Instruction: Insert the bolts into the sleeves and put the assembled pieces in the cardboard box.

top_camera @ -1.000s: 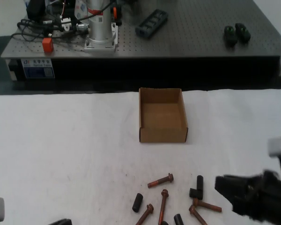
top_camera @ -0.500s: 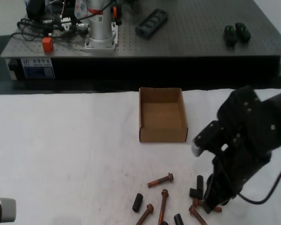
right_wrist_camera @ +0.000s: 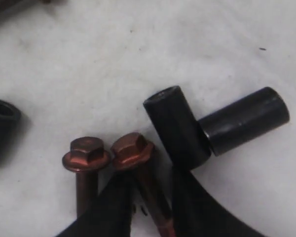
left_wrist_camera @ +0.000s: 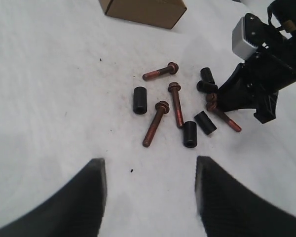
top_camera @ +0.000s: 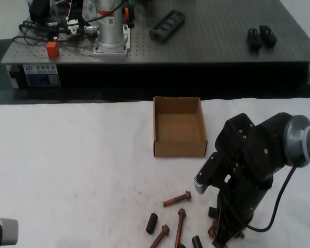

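Several copper-coloured bolts (left_wrist_camera: 154, 123) and short black sleeves (left_wrist_camera: 139, 99) lie scattered on the white cloth in front of the cardboard box (top_camera: 178, 126). My right gripper (right_wrist_camera: 153, 197) is down at the right side of the pile, open. Its two dark fingers stand either side of the shank of one bolt (right_wrist_camera: 133, 148). A second bolt (right_wrist_camera: 86, 154) lies alongside, and two sleeves (right_wrist_camera: 175, 126) touch each other just beyond. My left gripper (left_wrist_camera: 150, 197) hovers open above the cloth on the near side of the pile, holding nothing.
The box is open-topped with nothing inside, and stands on the cloth beyond the pile. Behind it runs a dark perforated bench (top_camera: 212, 36) with a metal post (top_camera: 111, 31), cables and small black parts. The right arm (top_camera: 253, 160) leans over the right of the pile.
The right arm swung in from the lower right edge, rose over the cloth, then came down so its fingers reach the bolts at the right of the pile. The bolts and sleeves lie as before.
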{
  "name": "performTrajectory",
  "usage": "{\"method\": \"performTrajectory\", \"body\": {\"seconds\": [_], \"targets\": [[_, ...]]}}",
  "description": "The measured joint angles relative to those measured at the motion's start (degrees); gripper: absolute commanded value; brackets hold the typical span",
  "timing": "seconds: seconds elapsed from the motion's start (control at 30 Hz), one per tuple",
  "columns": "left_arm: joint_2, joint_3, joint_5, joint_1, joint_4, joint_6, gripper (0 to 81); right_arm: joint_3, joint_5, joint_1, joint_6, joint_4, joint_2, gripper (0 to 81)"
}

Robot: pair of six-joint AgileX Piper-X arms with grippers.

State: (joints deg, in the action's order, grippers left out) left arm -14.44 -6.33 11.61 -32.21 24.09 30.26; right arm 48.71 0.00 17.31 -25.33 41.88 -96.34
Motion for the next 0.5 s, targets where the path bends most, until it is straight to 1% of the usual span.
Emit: {"method": "performTrajectory", "body": {"seconds": [0.03,0.07,0.23,0.37,0.4,0.43,0.5], "targets": [[0.00,0.00,0.29,0.00,0.00,0.00,40.2,0.00,-0.35,0.00,0.00,0.02,-0.17,0.0],[-0.48,0.00,0.71,0.00,0.00,0.00,40.2,0.22,-0.35,0.00,0.00,0.14,-0.39,2.0],[-7.01,-0.40,4.85,0.00,-0.88,-0.11,40.2,0.32,-0.35,0.14,1.14,0.15,-0.41,2.0],[-16.95,-4.51,5.26,0.00,-1.68,-4.88,40.2,-0.56,-0.50,0.14,4.22,-0.23,1.94,2.0],[-20.27,-6.50,5.26,0.00,-1.76,-6.63,40.2,-1.80,-0.50,0.14,5.59,-0.24,5.59,2.0],[-20.27,-6.50,5.26,0.00,-1.76,-6.92,39.9,-2.40,-0.50,0.14,6.53,-0.24,8.16,2.0],[-26.65,-10.69,5.45,0.00,-2.01,-9.82,38.8,-3.73,-0.50,0.14,8.79,-0.40,14.05,2.0]]}}
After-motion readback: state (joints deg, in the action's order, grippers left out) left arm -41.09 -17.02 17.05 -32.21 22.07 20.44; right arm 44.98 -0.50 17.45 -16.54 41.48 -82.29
